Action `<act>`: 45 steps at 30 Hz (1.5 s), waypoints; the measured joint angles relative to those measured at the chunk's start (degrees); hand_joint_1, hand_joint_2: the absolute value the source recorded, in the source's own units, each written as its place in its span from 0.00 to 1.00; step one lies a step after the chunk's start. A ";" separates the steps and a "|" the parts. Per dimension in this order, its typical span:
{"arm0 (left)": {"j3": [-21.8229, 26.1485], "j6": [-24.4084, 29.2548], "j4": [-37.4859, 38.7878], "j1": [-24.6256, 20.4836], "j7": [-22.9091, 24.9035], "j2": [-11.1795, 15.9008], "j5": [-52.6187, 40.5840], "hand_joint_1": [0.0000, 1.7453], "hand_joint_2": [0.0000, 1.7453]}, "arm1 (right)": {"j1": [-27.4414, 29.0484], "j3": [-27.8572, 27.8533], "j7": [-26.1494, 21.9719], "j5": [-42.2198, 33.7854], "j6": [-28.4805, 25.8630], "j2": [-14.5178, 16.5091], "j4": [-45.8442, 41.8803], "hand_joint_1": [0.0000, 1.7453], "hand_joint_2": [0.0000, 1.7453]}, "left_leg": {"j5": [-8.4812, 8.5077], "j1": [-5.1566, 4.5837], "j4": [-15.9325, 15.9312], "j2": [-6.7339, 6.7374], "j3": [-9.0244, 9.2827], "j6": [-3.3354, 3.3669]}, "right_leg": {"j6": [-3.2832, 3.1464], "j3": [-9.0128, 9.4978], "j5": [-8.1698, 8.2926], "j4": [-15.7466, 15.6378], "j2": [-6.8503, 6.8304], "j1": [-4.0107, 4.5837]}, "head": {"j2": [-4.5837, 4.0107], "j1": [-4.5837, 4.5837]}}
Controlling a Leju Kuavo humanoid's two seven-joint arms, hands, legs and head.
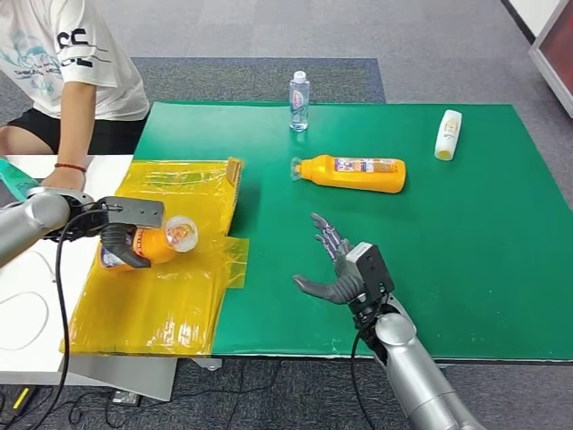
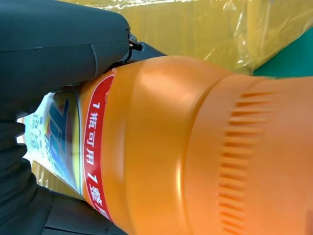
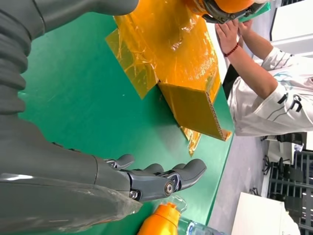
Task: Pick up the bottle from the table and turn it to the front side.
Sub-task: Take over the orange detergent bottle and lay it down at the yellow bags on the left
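I am holding the orange bottle (image 1: pixel 152 244) in my left hand (image 1: pixel 125 235), so the picking-up part looks done. My fingers are wrapping around its middle, and the bottle is lying sideways in my grip, lifted over the yellow plastic sheet (image 1: pixel 169 296) at about 9 o'clock on the worktop (image 1: pixel 473 269). Its clear cap end is pointing toward 3 o'clock. What is left, I think, is the turning: I am not sure yet that the front side is facing the right way.

Up close, the bottle is bright orange and smooth, with little ribs pressed into one part. A red band with white writing is running around it, and next to that there is a label with blue letters, partly hidden under my hand.

My right hand (image 1: pixel 336 269) is holding nothing. Its fingers are spreading apart, palm facing left, and it is hovering above the green mat at about 6 o'clock.

A second orange bottle (image 1: pixel 351 172) is lying on its side near the middle of the mat. A small clear water bottle (image 1: pixel 298 100) is standing at 12 o'clock, and a white bottle (image 1: pixel 448 134) is lying toward 2 o'clock. A person (image 1: pixel 74 63) is sitting at about 10 o'clock.
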 joint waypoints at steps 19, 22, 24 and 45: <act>7.42 -2.00 -3.94 0.43 -0.56 1.35 2.35 1.00 1.00 | 0.27 0.76 -0.49 -0.17 0.10 0.00 1.09 0.00 1.00 | 0.00 0.00 0.00 0.00 -0.02 0.00 | 0.00 -0.02 0.00 0.00 0.01 0.00 | 0.00 0.00; 7.56 -3.05 -4.39 0.43 -0.21 1.80 3.19 1.00 1.00 | 0.19 0.99 -0.51 -0.16 0.25 0.00 1.24 0.00 1.00 | 0.00 0.00 0.00 0.00 -0.03 0.00 | 0.00 -0.01 0.00 0.00 0.01 0.00 | 0.00 0.01; 7.58 -3.37 -4.64 0.43 0.61 2.16 3.24 1.00 1.00 | 0.14 1.16 -0.54 -0.16 0.28 0.00 1.35 0.00 1.00 | 0.00 0.00 0.00 0.00 -0.03 0.00 | 0.00 -0.01 0.00 0.00 0.01 0.00 | 0.00 0.01; 5.97 3.48 -4.80 0.15 1.95 0.78 -6.43 1.00 1.00 | 0.31 2.09 0.05 0.76 -0.61 0.77 1.60 0.00 1.00 | 0.02 0.01 0.00 0.00 -0.04 -0.02 | -0.01 -0.08 0.04 0.00 0.02 0.01 | 0.00 -0.01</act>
